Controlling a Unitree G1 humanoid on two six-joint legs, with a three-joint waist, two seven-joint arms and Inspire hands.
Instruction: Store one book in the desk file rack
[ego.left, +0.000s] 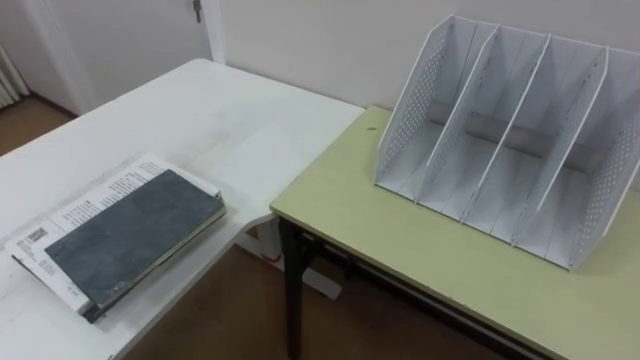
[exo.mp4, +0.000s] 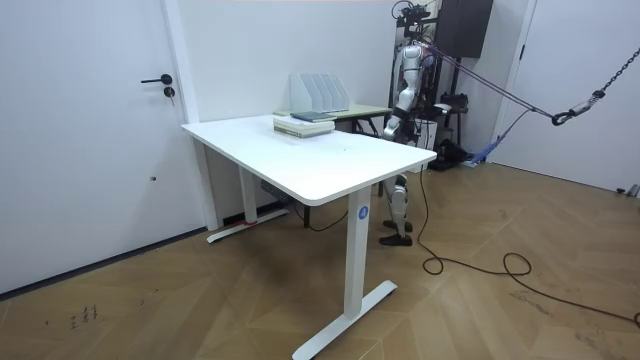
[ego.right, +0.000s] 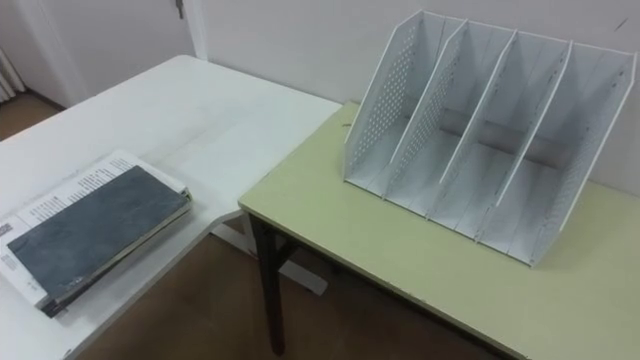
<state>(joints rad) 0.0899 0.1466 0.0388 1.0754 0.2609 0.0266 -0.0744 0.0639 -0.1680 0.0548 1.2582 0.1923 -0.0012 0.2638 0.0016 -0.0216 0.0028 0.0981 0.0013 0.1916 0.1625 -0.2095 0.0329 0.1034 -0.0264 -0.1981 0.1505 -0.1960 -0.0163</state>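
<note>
Rack's (ego.left: 415, 100) right end runs off the edge; lower book (ego.left: 90, 205) mostly covered by the dark book (ego.left: 135, 240); green table (ego.left: 400, 250) cut off below and right.

A white table (ego.left: 230, 110) stands on white legs with a flat white foot (exo.mp4: 345, 318) on the wooden floor (exo.mp4: 200, 310), which is laid in a herringbone pattern. A pale green desk (ego.left: 400, 250) with a dark leg (ego.left: 292, 290) stands close beside the table at its far end. Floor shows in the gap between the two at the near side. Both stand against a white wall (ego.left: 320, 40). A white door (exo.mp4: 80, 130) with a black lever handle (exo.mp4: 157, 80) is on the room view's left. A dark box sits high up in the far corner.
</note>
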